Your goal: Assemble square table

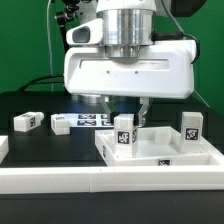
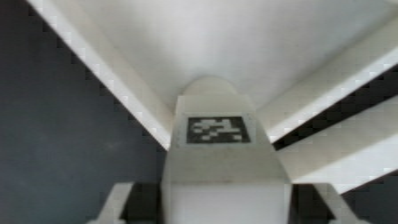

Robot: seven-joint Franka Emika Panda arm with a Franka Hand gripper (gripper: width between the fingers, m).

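We see a plain green wall [image 1: 25, 45] behind the scene, showing at 9 o'clock and again at 3 o'clock, under even light. Below it lies a black table [image 1: 60, 145]. At 6 o'clock a long white rail [image 1: 60, 185] runs along its front edge.

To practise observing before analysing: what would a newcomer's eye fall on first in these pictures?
The bulky white gripper fills the exterior view's upper middle and straddles a tagged leg block standing inside the square tabletop. Next come the other leg blocks with bold tags: two at that view's left, one at its right.
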